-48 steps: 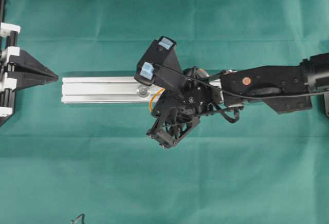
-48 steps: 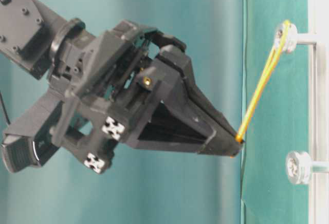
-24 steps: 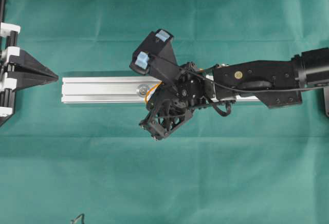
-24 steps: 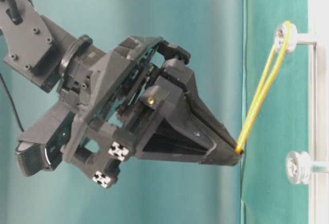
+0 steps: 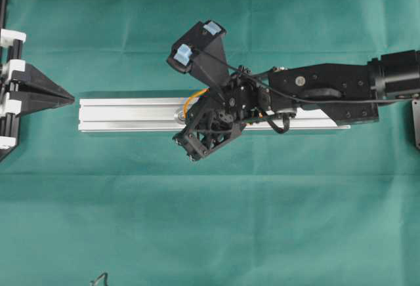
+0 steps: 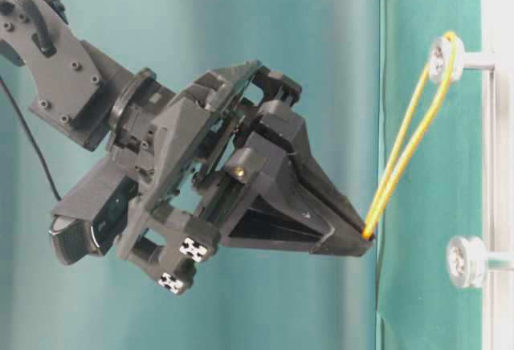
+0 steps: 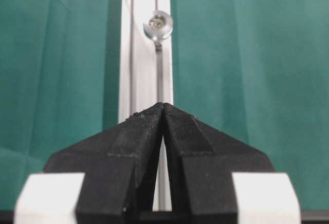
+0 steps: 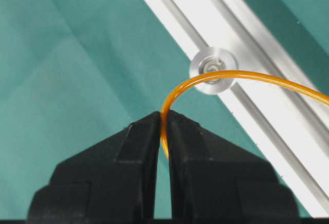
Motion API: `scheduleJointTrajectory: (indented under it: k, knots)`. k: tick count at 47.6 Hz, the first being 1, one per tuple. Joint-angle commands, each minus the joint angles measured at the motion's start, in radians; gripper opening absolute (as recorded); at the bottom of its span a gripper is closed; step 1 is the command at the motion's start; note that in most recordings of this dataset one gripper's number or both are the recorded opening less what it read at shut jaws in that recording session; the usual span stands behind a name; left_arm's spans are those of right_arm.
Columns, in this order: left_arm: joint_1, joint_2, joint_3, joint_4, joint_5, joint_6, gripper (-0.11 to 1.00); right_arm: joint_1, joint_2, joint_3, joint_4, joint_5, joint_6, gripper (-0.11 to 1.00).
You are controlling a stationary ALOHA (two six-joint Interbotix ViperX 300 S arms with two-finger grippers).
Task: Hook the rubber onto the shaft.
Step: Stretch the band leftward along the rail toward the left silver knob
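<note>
Now your right claw [image 8: 164, 126] is pinched on the rubber [image 6: 405, 149], which stretches toward two o'clock to the upper shaft [image 6: 444, 54] on the rail [image 5: 131, 114]. Your left claw [image 7: 163, 112] sits closed, holding nothing.

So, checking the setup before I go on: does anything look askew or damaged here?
Nothing stands out. The rubber is looped on one shaft and pinched, unbroken, in the right gripper; the second shaft is bare.
</note>
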Motion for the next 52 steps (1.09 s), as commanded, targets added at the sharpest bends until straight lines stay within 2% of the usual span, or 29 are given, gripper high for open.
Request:
scheduleJointTrajectory:
  k: [1, 24, 52]
  knots:
    - [0.0, 0.008, -0.029, 0.003, -0.005, -0.002, 0.02, 0.003, -0.014, -0.032, -0.002, -0.005, 0.0, 0.08]
    - [0.0, 0.008, -0.029, 0.003, -0.005, -0.002, 0.02, 0.002, -0.011, -0.037, -0.002, -0.008, 0.0, 0.08]
    - [0.0, 0.008, -0.029, 0.003, -0.005, -0.002, 0.02, -0.018, 0.086, -0.112, -0.017, -0.009, -0.002, 0.08]
